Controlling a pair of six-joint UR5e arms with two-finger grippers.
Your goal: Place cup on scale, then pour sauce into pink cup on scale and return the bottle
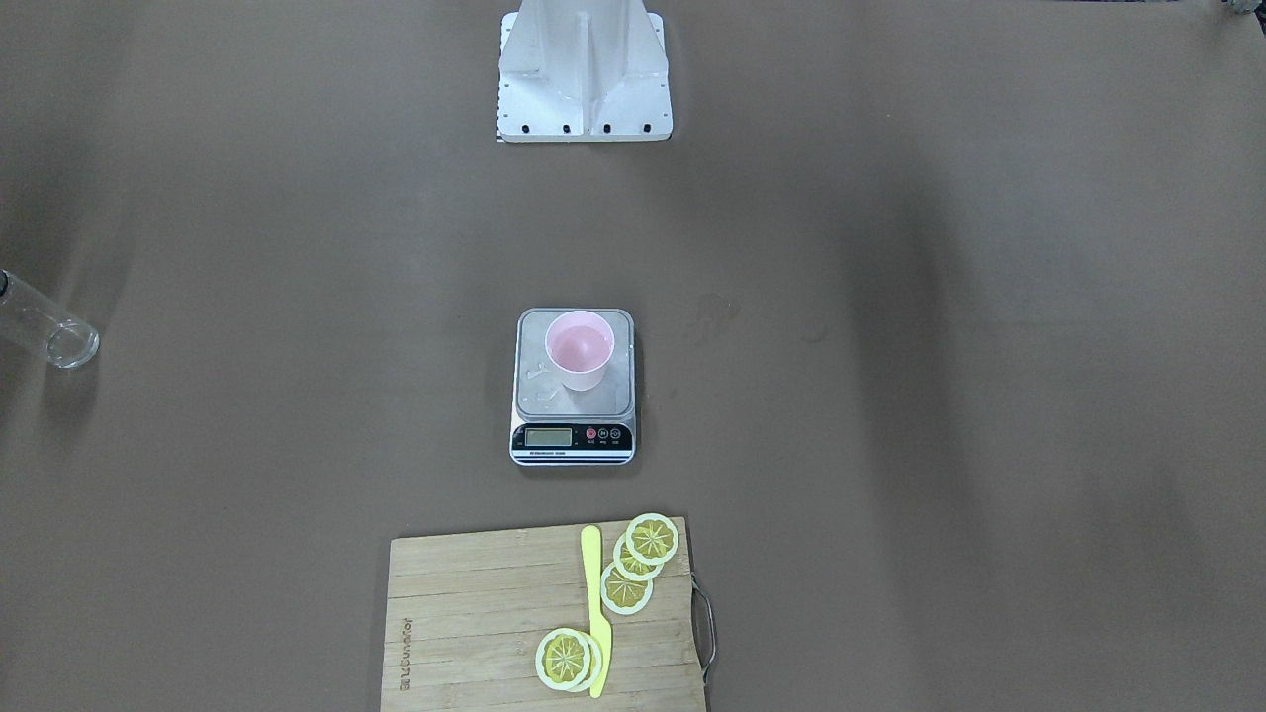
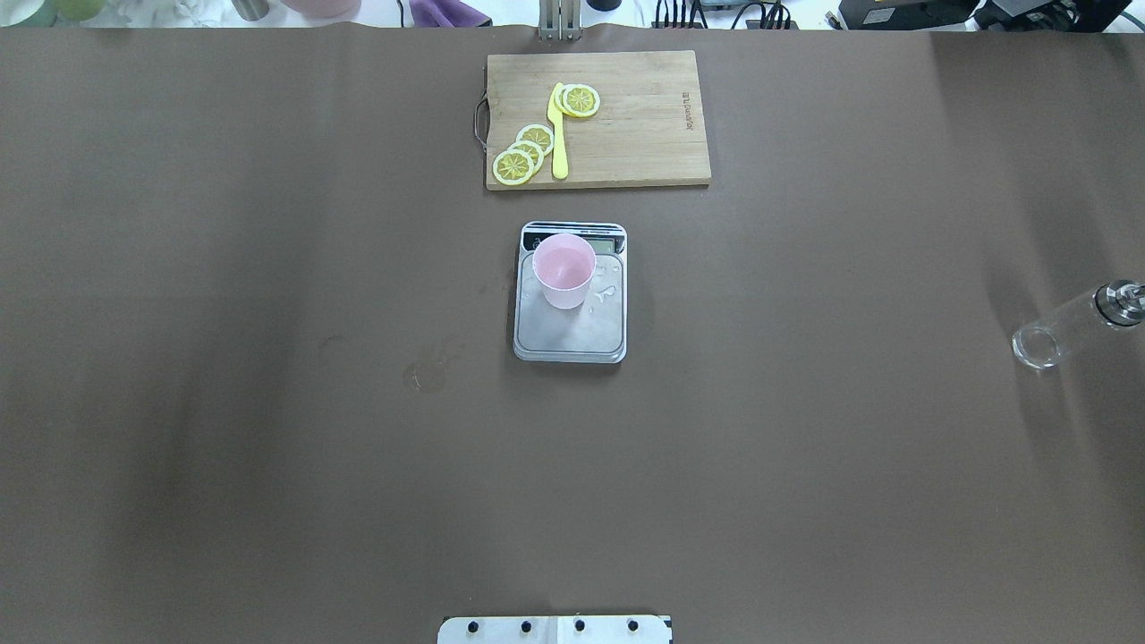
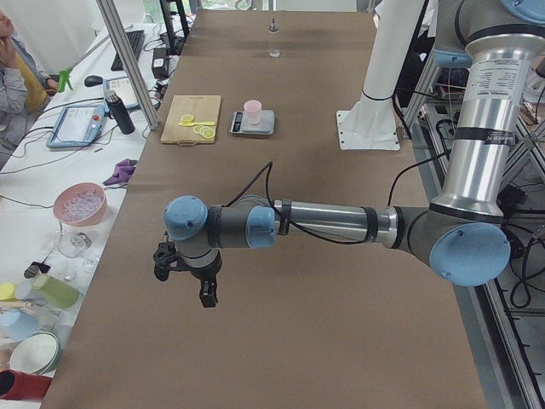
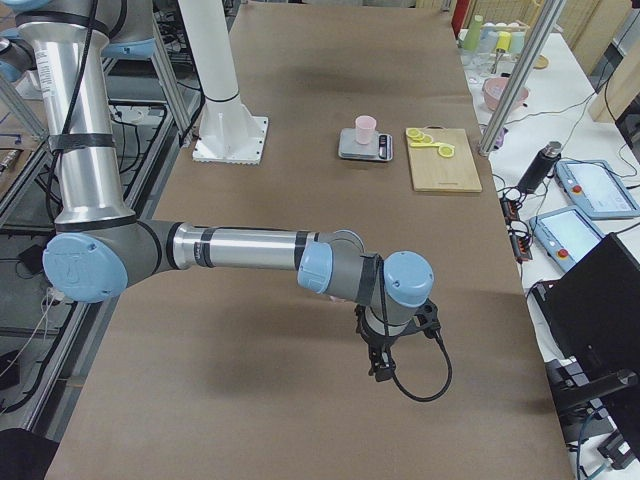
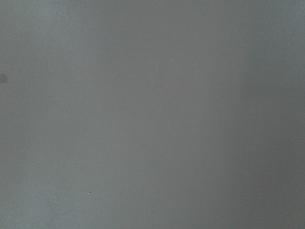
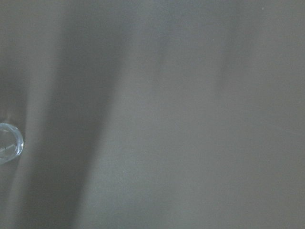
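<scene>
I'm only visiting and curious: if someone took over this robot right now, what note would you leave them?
Left gripper: over bare table, nothing seen in it; open or shut, cannot tell.
Right gripper: the same, at the table's other end.
Cup: upright on the scale.
Bottle: standing alone at the robot's far right, free of both grippers.
Done: cup placed and bottle set down. Droplets on the platform suggest a pour.
Left: probably nothing. The sauce in the cup is hard to confirm, so check it.
</scene>
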